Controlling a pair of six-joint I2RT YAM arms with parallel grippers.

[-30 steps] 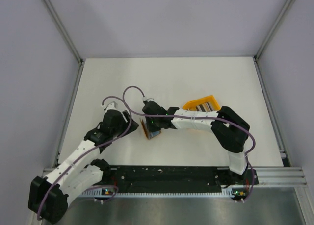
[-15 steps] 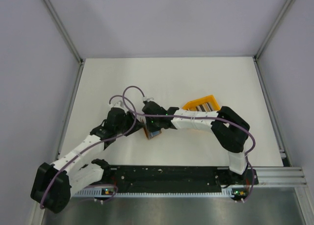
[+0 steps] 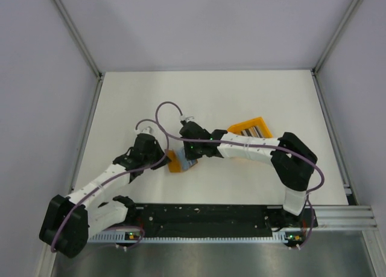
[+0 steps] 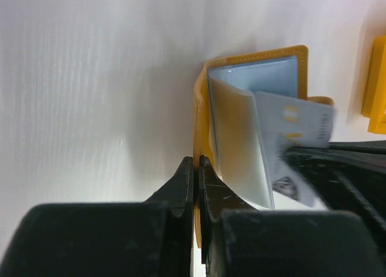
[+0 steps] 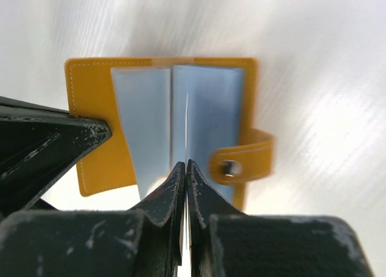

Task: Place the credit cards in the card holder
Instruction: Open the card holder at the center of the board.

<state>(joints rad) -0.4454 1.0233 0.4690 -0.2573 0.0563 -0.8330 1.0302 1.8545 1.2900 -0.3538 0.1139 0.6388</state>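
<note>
The mustard-orange card holder (image 3: pixel 175 165) lies open on the table between both grippers, its pale grey sleeves (image 5: pixel 205 102) fanned out. My left gripper (image 4: pixel 197 163) is shut on the edge of the holder's orange cover (image 4: pixel 199 108). My right gripper (image 5: pixel 186 165) is shut on one thin credit card (image 4: pixel 301 129), seen edge-on in the right wrist view, its far end reaching in among the sleeves. The clasp tab (image 5: pixel 241 164) sticks out on the holder's right side. More credit cards (image 3: pixel 253 132) show as a striped row in the bin behind the right arm.
A bright orange plastic bin (image 3: pixel 240 127) stands just right of the table's centre, partly under the right forearm. Grey walls and metal rails border the white table (image 3: pixel 211 96) on three sides.
My left gripper has moved right to the card holder and shut on its cover. The holder now lies flatter and a little further left. The right gripper has kept its grip on the card.
</note>
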